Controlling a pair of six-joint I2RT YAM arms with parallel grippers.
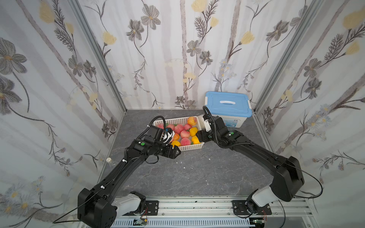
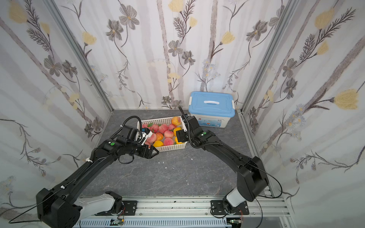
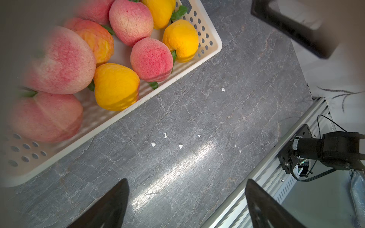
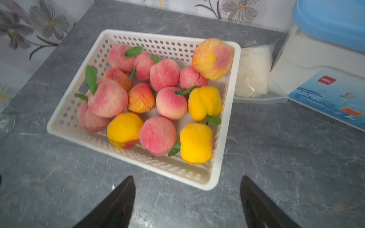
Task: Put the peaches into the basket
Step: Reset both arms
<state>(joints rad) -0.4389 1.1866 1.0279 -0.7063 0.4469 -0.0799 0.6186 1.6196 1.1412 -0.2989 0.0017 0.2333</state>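
The white perforated basket (image 1: 194, 147) (image 2: 173, 147) (image 3: 214, 42) (image 4: 223, 138) stands at the back middle of the grey table. Several peaches (image 1: 185, 133) (image 2: 168, 133) (image 3: 151, 59) (image 4: 157, 134), pink-red and orange-yellow, lie inside it. One orange-pink peach (image 4: 212, 59) (image 1: 192, 120) rests high in the far right corner. My left gripper (image 1: 177, 151) (image 2: 155, 152) (image 3: 186, 180) hovers at the basket's front left edge, open and empty. My right gripper (image 1: 199, 136) (image 2: 179, 136) (image 4: 187, 176) hangs above the basket's front right corner, open with nothing between its fingers.
A white box with a blue lid (image 1: 229, 107) (image 4: 331, 21) stands at the back right. A clear bag of white material (image 4: 252, 73) lies between it and the basket. Small white flecks (image 1: 184, 167) (image 3: 165, 135) dot the table. An aluminium rail (image 1: 197, 205) runs along the front.
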